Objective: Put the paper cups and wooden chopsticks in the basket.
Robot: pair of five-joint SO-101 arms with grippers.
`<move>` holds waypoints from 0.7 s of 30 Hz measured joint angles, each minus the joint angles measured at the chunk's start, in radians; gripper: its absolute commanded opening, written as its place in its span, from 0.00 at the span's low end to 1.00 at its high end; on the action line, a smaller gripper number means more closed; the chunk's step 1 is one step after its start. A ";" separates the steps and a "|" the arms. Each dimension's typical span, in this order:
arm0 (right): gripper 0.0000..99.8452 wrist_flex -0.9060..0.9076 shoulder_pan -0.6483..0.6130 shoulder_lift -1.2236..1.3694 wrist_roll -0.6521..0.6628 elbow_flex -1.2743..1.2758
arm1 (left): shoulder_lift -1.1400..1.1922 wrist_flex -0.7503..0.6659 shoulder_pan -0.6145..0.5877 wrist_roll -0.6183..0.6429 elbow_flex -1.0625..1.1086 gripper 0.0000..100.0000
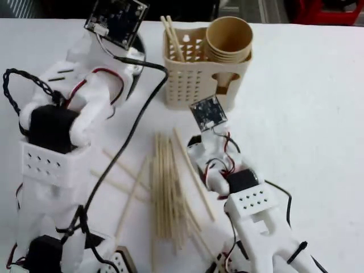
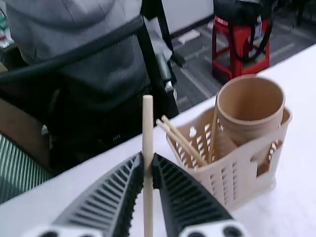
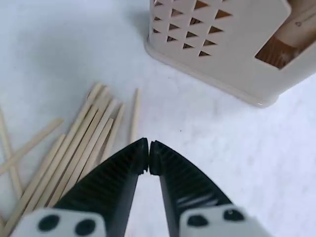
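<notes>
A beige perforated basket [image 1: 187,85] stands at the table's back middle, holding stacked paper cups [image 1: 228,38] and a few chopsticks [image 1: 172,37]. In the left wrist view my left gripper [image 2: 147,165] is shut on one upright wooden chopstick [image 2: 147,123], raised beside the basket [image 2: 237,168] with its cups [image 2: 251,106]. A pile of chopsticks [image 1: 166,187] lies on the table at front centre. My right gripper [image 3: 148,150] is shut and empty, just above the table between the chopstick pile [image 3: 81,148] and the basket [image 3: 222,44].
The left arm [image 1: 62,131] and its black cable [image 1: 128,142] fill the table's left side. The right arm [image 1: 250,216] stands front right. Bare white table [image 1: 318,114] lies right of the basket. An office chair [image 2: 98,74] and a red stool [image 2: 242,44] stand beyond the table.
</notes>
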 measured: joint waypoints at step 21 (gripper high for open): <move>0.02 0.000 0.038 0.000 0.000 0.000 | 0.259 -0.753 0.181 0.066 -0.008 0.02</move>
